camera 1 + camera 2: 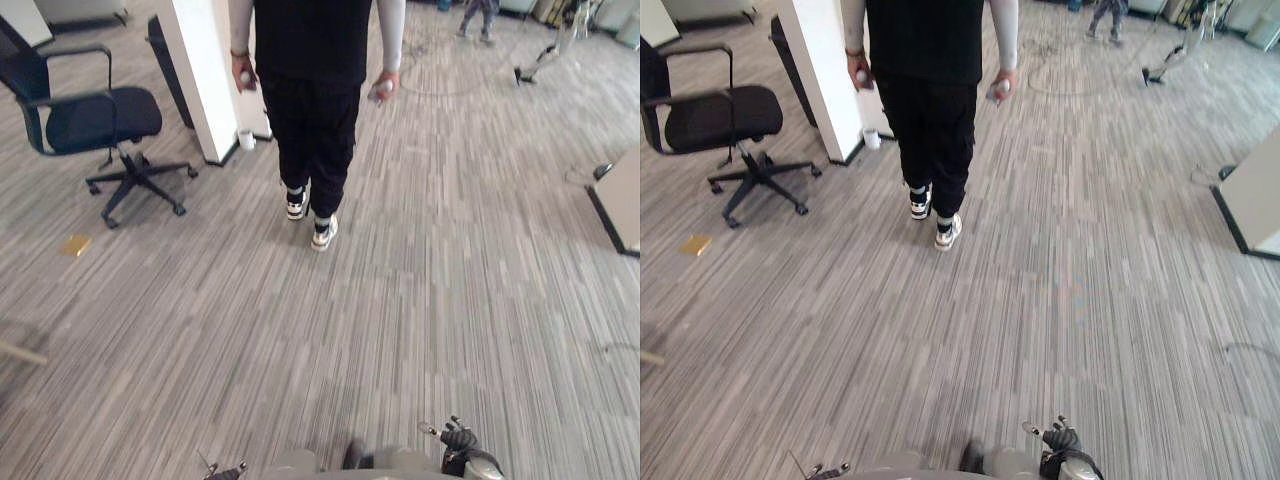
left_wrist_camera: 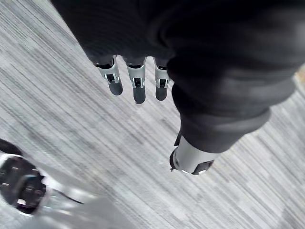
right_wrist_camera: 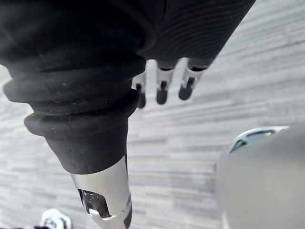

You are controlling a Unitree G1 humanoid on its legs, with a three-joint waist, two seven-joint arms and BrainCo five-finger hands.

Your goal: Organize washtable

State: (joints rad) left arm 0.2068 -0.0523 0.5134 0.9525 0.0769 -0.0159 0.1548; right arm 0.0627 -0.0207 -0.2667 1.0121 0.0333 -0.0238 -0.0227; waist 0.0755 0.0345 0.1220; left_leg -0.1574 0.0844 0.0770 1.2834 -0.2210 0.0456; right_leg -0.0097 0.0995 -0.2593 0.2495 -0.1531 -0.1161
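Note:
No washtable or wash things are in sight; grey striped carpet [image 1: 420,300] spreads out before me. My left hand [image 2: 138,83] hangs over the carpet with straight fingers and its thumb [image 2: 190,160] apart, holding nothing. My right hand [image 3: 162,88] hangs the same way, fingers relaxed, thumb [image 3: 107,200] spread, empty. In the left eye view both hands sit at the bottom edge, the left hand [image 1: 225,472] and the right hand [image 1: 460,438].
A person [image 1: 310,60] in dark clothes walks ahead, back to me, a small white object in each hand. A black office chair [image 1: 95,120] stands at the left beside a white pillar [image 1: 205,70] with a white cup [image 1: 246,140] at its base. A white panel [image 1: 625,200] stands at the right.

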